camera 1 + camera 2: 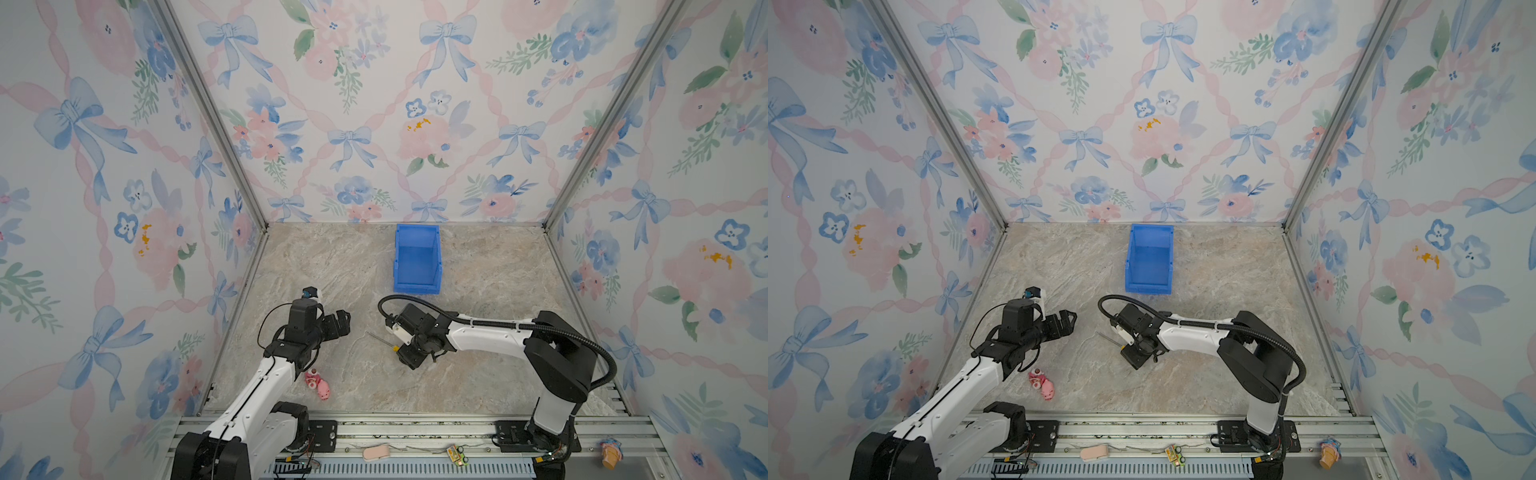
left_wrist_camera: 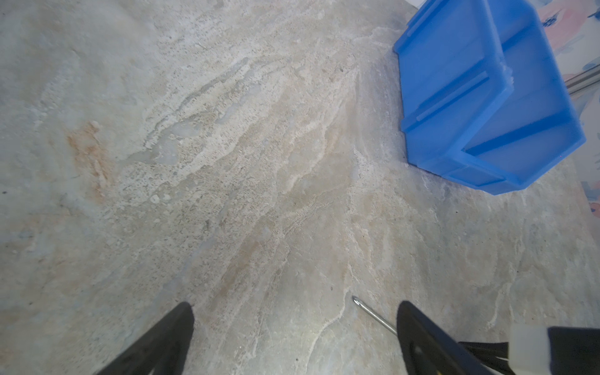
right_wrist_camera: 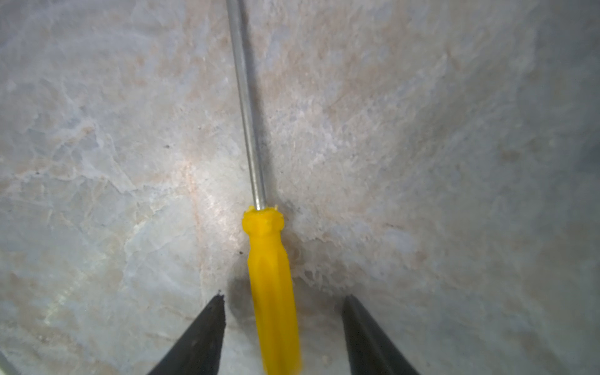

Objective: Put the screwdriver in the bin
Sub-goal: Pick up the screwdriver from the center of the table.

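Your bench (image 1: 478,386) carried the bin (image 1: 417,287) at the middle of its far edge, with its low lip facing the near edge. Your 2 arms both reached in from the near edge. The right arm (image 1: 486,332) stretched toward the bench's middle, and the left arm (image 1: 266,382) stood nearer the left edge. The left pincer (image 2: 295,305) hung with its jaws wide apart and nothing between them.

The right pincer (image 3: 285,297) was the one that mattered to you. Its 2 fingers (image 3: 201,334) stood apart, 1 on each side of the yellow handle. Bare bench showed on both sides, so nothing was clamped.

The screwdriver (image 3: 271,276) lay flat near the bench's middle, between the bin and the near edge. Its long axis ran roughly from the right edge to the left edge. The handle lay inside the right pincer and the grey shaft pointed toward the left edge, straight away from that wrist. The shaft's tip ended near the left pincer.

I judge your grasp was squared across the handle, and the right arm was plainly the nearer. From there the bin lay toward the far edge.
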`<state>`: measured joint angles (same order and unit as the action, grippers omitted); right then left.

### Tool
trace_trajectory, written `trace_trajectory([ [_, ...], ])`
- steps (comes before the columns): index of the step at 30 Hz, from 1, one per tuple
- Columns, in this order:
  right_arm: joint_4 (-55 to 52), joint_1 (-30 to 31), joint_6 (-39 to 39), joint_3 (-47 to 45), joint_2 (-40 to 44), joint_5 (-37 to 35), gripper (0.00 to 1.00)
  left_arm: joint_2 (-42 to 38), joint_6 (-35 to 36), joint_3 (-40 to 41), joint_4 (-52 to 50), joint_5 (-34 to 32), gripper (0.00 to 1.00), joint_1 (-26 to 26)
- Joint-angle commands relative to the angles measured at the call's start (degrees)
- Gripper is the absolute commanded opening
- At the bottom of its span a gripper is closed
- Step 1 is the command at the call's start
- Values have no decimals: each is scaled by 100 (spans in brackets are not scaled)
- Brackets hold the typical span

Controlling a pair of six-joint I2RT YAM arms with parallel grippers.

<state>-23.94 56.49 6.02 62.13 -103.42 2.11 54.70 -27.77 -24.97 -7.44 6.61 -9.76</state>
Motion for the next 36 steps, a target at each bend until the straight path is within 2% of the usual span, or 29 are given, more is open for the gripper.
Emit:
trace_trajectory([
  [1, -132, 99, -14, 82, -166, -140, 48, -81, -67, 80, -110, -125, 98, -24],
  [8, -223, 103, -84, 27, -136, -176, 28, -165, -81, 139, -111, -202, 98, -25],
  [20, -164, 66, -9, -46, 243, -162, 4, -236, -119, 199, -110, -252, 98, -25],
  [30, -237, -63, 347, -103, 1119, -265, 0, -276, -98, 125, -117, -234, 98, -21],
  [36, -443, -398, 772, 57, 1634, -459, 0, -246, -80, 58, -102, -239, 98, -18],
])
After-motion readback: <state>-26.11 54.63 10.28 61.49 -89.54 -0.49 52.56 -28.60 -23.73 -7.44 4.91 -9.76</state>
